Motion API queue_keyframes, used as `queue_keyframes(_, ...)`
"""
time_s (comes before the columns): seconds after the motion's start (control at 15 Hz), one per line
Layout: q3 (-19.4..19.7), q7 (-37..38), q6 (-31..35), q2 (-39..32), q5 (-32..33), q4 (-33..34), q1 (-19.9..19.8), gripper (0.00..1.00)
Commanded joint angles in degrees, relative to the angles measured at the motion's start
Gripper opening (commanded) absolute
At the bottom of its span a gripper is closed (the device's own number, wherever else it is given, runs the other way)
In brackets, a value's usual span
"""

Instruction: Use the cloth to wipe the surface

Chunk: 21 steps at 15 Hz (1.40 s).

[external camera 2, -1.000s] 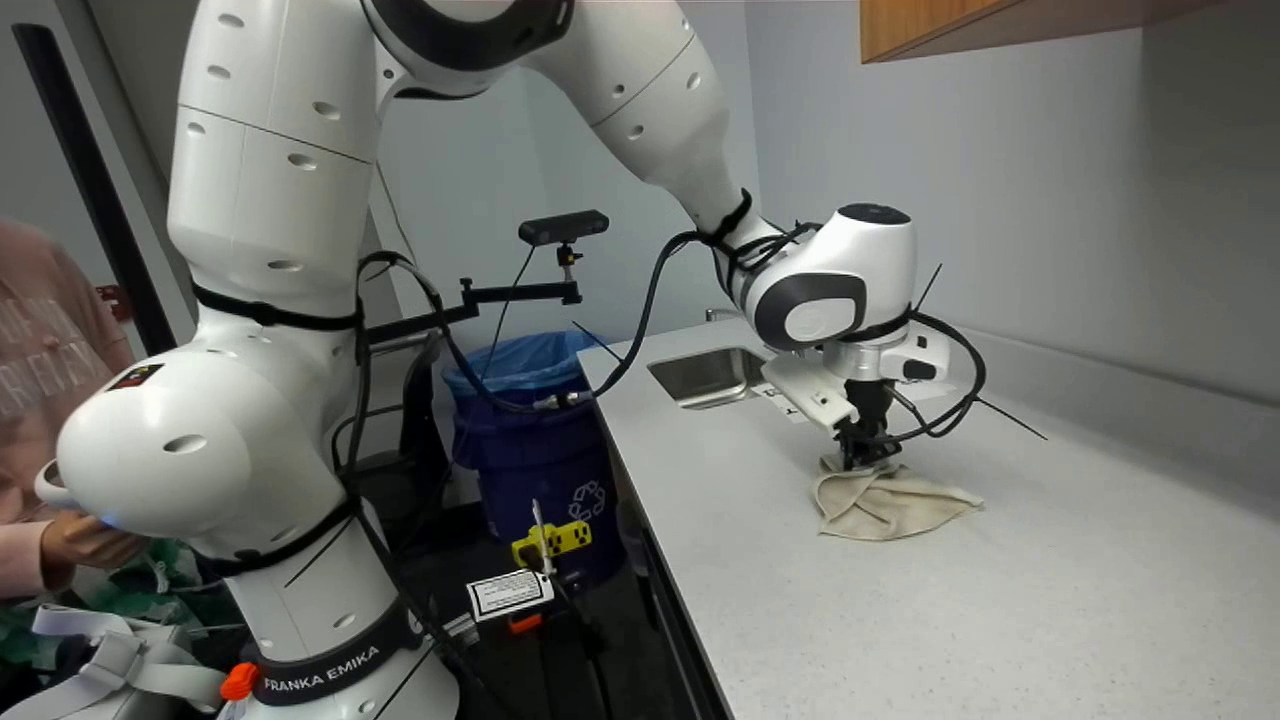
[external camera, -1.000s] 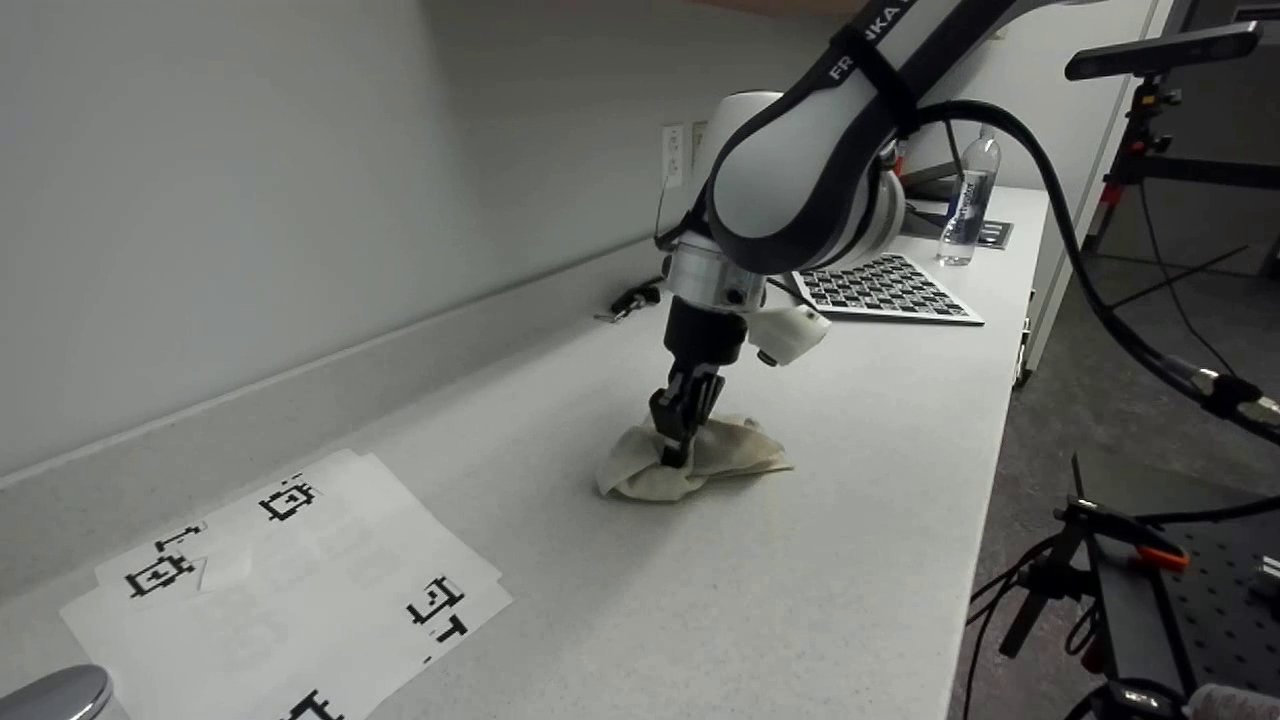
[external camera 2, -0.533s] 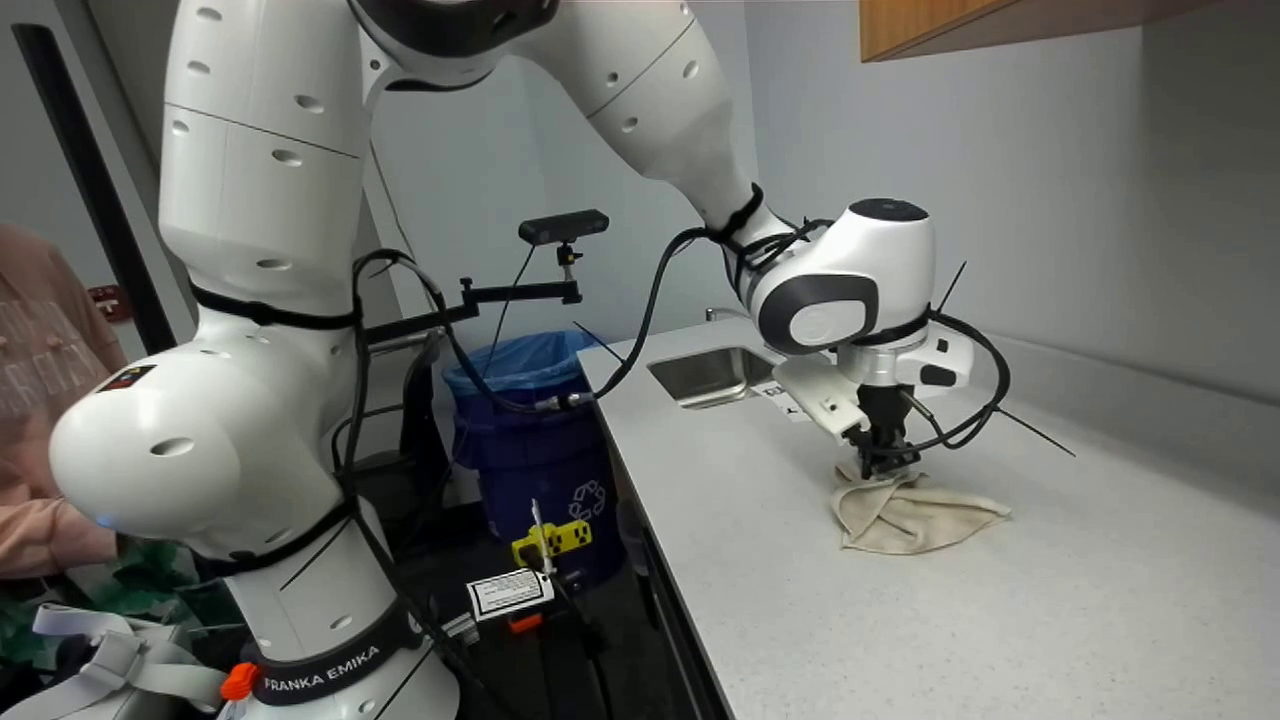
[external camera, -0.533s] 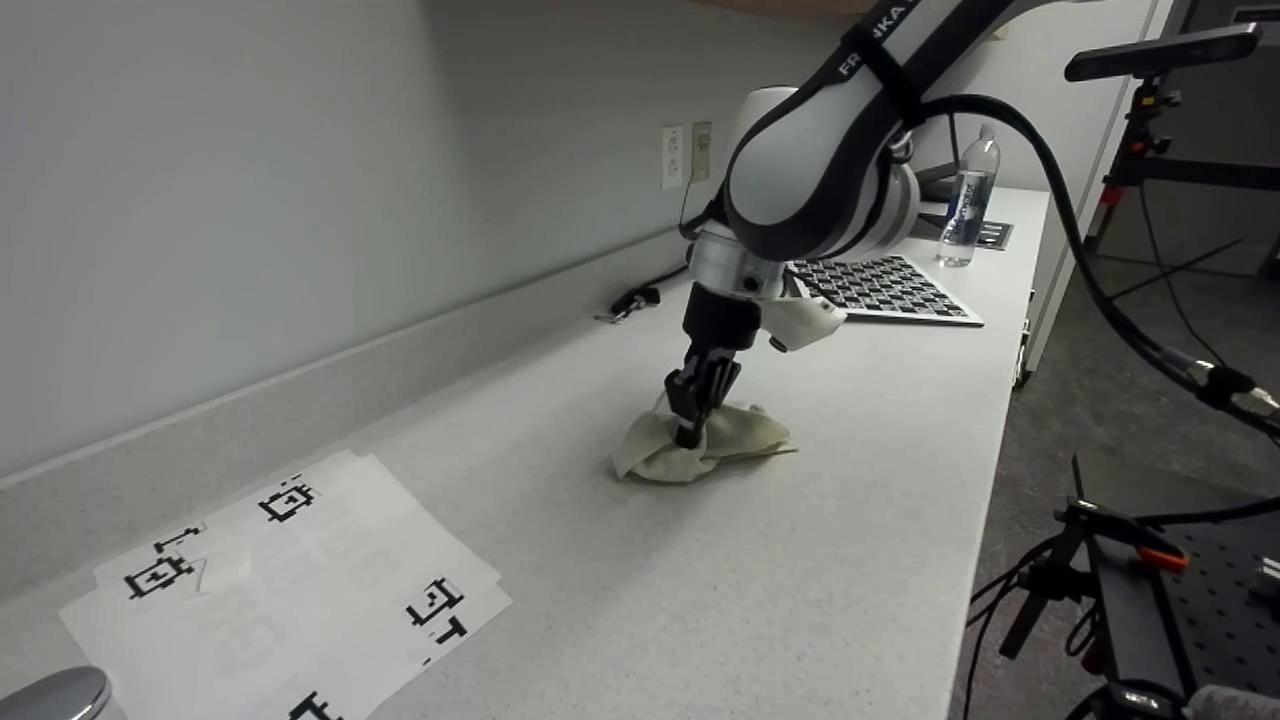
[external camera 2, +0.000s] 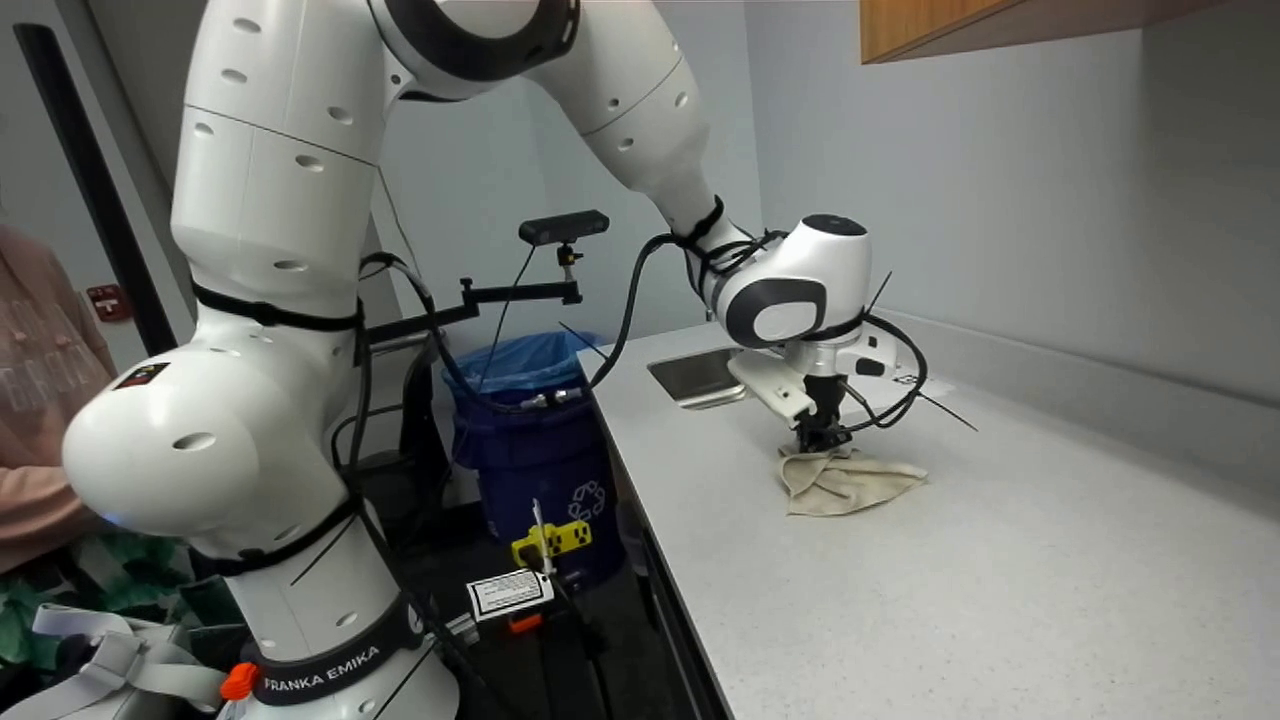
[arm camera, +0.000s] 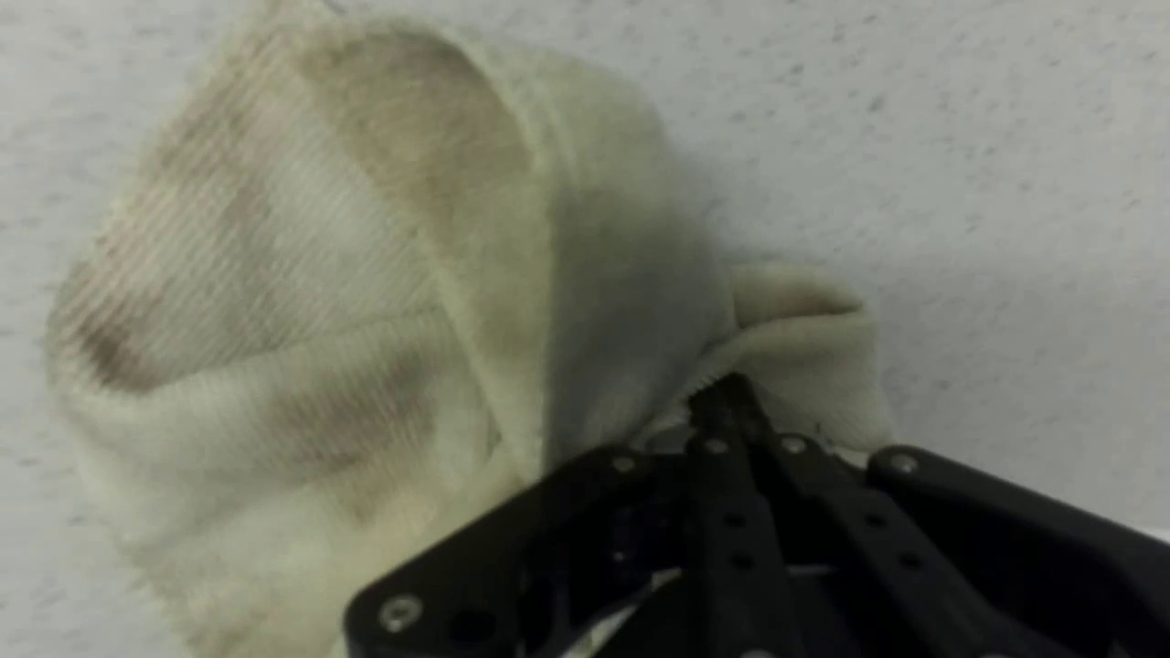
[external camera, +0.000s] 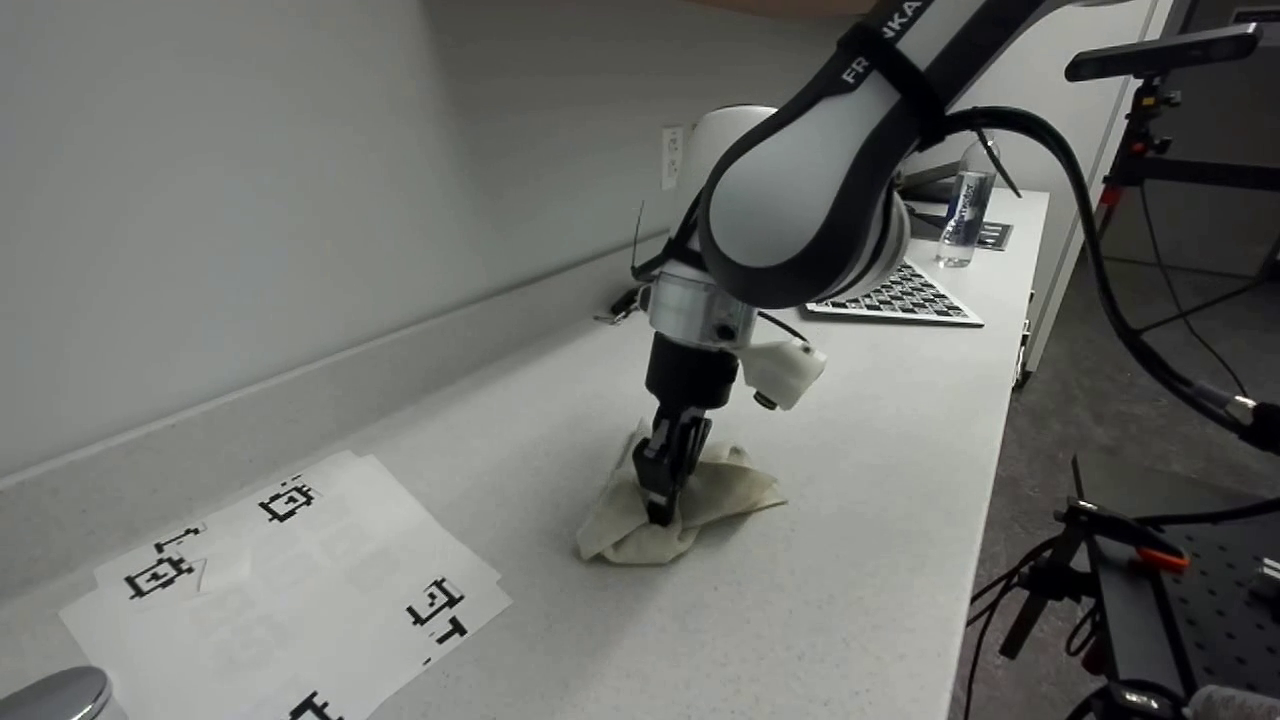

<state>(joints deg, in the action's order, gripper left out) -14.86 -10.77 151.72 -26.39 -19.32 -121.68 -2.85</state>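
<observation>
So I've got the cloth (external camera: 720,492) crumpled on the counter (external camera: 800,610), about mid-counter in an exterior view, with the jaws angled down into it. They're closed up on a pinched fold of it. From the wrist view they bite in toward the right side of the cloth, and most of it spreads out left, folded over itself with a few brownish stains. Near left of it, well apart, there are papers (external camera: 300,585) with black markers lying flat. Further back: a checkered board (external camera: 908,299), partly behind the arm (external camera: 810,185), and an upright bottle (external camera: 966,212) just past it on the right. In an exterior view the sink (external camera 2: 714,399) is far left of the cloth.
</observation>
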Motion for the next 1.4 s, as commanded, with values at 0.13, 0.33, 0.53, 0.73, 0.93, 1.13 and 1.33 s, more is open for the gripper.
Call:
queue_keyframes(0.13, -4.28, -1.86, -5.13, -3.51, 0.68, 1.44, 5.67, 0.0)
queue_keyframes(0.33, -4.46, -1.45, -6.85, -3.55, 3.05, 1.99, 8.84, 0.0)
queue_keyframes(0.53, -3.42, -1.36, -7.73, -2.32, 5.94, 2.27, 10.43, 0.0)
queue_keyframes(0.73, -2.1, -1.06, -8.53, -0.03, 9.41, 1.69, 10.79, 0.0)
queue_keyframes(0.93, -1.45, -1.11, -8.9, 2.95, 11.77, 0.35, 10.57, 0.0)
queue_keyframes(1.13, -1.43, -1.94, -9.02, 5.49, 12.14, -0.73, 9.81, 0.0)
queue_keyframes(1.33, -1.22, -2.86, -9.31, 8.42, 11.89, -1.95, 9.59, 0.0)
